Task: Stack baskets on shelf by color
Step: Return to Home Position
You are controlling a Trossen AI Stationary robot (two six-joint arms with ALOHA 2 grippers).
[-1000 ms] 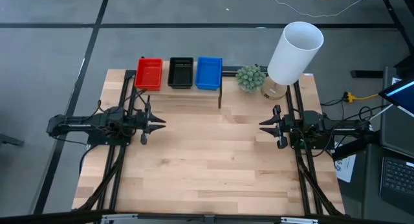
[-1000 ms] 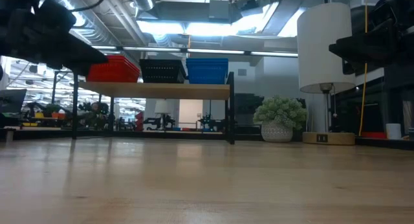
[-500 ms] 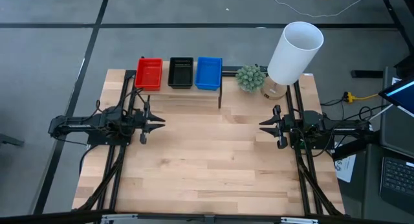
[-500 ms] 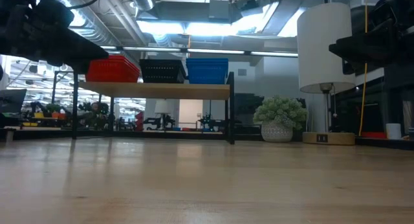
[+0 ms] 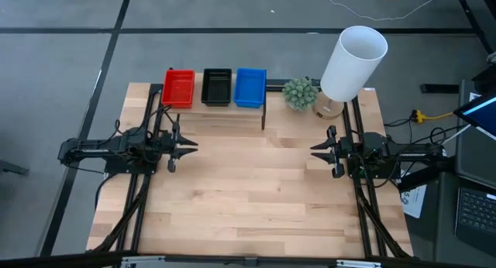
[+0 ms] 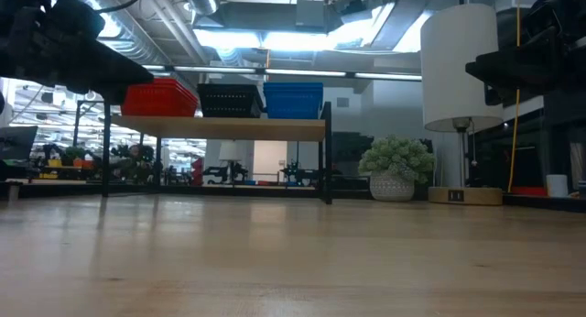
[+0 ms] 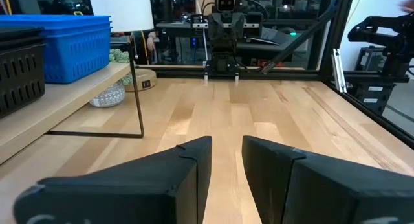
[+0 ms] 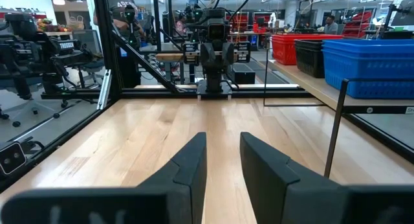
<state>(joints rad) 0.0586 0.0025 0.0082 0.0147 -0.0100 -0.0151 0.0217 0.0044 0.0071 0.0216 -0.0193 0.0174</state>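
The shelf (image 5: pixel 217 113) stands at the table's far edge, left of the middle. On its plank sit three piles of baskets side by side: red (image 5: pixel 178 88), black (image 5: pixel 216 87) and blue (image 5: pixel 250 87). The low view shows red (image 6: pixel 160 97), black (image 6: pixel 229 100) and blue (image 6: pixel 293 99) resting bottom-down on the plank (image 6: pixel 220 126). My left gripper (image 5: pixel 194 146) hovers at the table's left side, nearer than the shelf, pointing right. My right gripper (image 5: pixel 313 149) hovers at the right side, pointing left. Both are open by a narrow gap and hold nothing.
A white lamp (image 5: pixel 353 55) and a small potted plant (image 5: pixel 300 91) stand at the far right corner, right of the shelf. The wooden tabletop (image 5: pixel 248 190) between and in front of the grippers is bare. A laptop (image 5: pixel 474 210) sits off the table's right edge.
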